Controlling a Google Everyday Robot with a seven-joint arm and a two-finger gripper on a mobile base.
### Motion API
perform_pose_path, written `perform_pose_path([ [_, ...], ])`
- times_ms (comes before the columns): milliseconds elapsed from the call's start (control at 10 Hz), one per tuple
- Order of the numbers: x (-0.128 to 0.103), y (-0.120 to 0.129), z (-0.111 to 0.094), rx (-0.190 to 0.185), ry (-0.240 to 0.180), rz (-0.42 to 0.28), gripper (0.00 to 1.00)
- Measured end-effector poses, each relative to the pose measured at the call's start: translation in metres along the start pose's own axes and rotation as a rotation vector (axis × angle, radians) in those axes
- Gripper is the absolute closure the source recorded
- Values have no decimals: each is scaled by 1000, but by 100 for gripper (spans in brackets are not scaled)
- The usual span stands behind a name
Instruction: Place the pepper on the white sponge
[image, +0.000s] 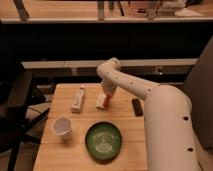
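Camera view: end effector (106, 96) over pepper (106, 101) on white sponge (102, 100) — grip state unclear; green plate (103, 141), white cup (61, 127) nearby.

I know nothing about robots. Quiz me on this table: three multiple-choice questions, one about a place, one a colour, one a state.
1. Where is the robot's pincer?
A. above the small flat white sponge
B. over the white cup
C. beside the black remote

2. What colour is the round ridged plate?
A. blue
B. green
C. yellow

3. How does the small red-orange pepper lie?
A. inside the cup
B. on the plate
C. at the sponge, under the pincer

Answers:
1 A, the arm ends over the sponge.
2 B, it is plainly green.
3 C, red-orange shows against the white block.
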Motion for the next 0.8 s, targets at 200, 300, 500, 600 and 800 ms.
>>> perform_pose_path([
  [200,0,0,1,-1,0,-13,78],
  [300,1,0,1,-1,0,-15,73],
  [500,1,0,1,-1,0,-25,69],
  [600,1,-1,2,-1,0,-32,64],
  [800,1,-2,3,-2,0,-49,71],
])
